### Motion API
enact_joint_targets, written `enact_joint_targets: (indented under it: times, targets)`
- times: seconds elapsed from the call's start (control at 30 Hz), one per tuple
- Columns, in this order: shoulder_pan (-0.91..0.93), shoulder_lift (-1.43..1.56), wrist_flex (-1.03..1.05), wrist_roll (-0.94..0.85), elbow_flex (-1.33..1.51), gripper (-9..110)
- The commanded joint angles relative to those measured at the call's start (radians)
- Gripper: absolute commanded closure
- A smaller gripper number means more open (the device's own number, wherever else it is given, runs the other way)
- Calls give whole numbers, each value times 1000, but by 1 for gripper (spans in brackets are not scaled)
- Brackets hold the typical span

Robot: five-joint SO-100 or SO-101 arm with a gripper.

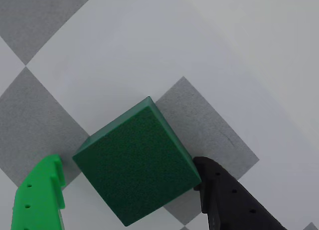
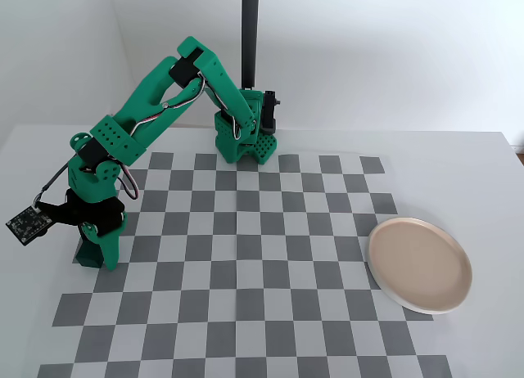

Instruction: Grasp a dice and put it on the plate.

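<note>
Here we see the white bench (image 2: 491,231) carrying a grey-and-white checkered mat (image 2: 246,255), with the bright green arm (image 2: 155,100) folded down toward the mat's nine o'clock edge in the fixed view. The plate (image 2: 419,264) — pale beige-pink, cream-rimmed — lies at the mat's three o'clock edge, well apart from the arm. In the wrist view the dark green dice (image 1: 137,165) sits on the mat between the end effector (image 1: 127,182)'s green finger (image 1: 40,197) at eight o'clock and black finger (image 1: 229,200) at four o'clock — jaws spread about the cube's width, the black tip touching it, the green one just beside it.
</note>
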Motion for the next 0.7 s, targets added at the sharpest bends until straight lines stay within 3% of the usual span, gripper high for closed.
enact_joint_targets:
  times: [0.0, 0.67]
  targets:
    - [-23, 72, -2, 2, -67, 80]
    - [-34, 66, -11, 12, -67, 90]
